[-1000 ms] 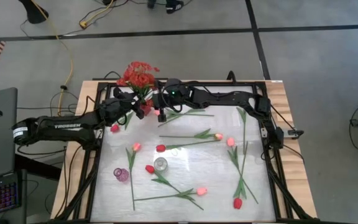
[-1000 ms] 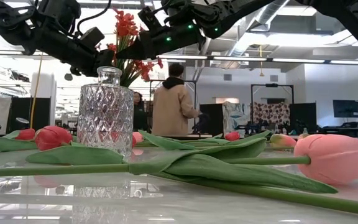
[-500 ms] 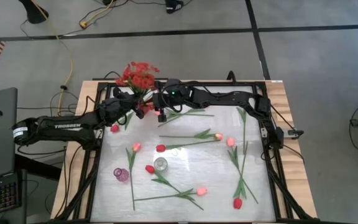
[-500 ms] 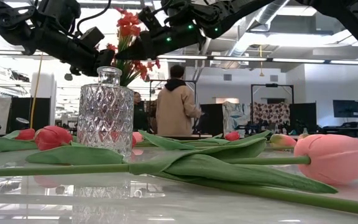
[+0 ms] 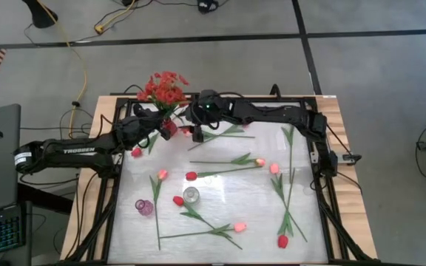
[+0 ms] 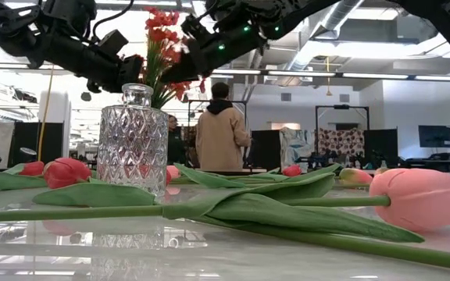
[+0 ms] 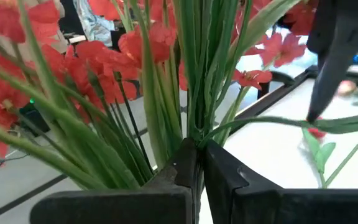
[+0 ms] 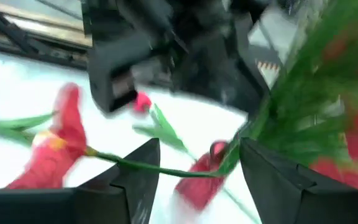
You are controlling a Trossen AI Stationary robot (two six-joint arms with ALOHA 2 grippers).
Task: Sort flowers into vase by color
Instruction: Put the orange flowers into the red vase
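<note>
- Left end effector (image 7: pixel 197 163) at the far left corner of the worktop (image 5: pixel 220 193), fingers clamped tight on the green stems of the red blossom spray (image 5: pixel 164 89), which stands raised above the worktop edge.
- Right end effector (image 8: pixel 197 168) sits just beside it, fingers spread apart, gripping nothing; a thin green stem lies between them in its wrist view.
- Down at worktop level, the clear cut-glass vase (image 6: pixel 132 140) stands upright, with the spray's red blooms (image 6: pixel 162 43) showing above its neck, farther back.
- A small purple vase (image 5: pixel 145 207) stands near the front left.
- Pink tulips (image 5: pixel 240 227) and red tulips (image 5: pixel 282 241) lie scattered flat across the white surface, stems crossing.
- A person (image 6: pixel 219 129) in a tan jacket stands in the room beyond.
</note>
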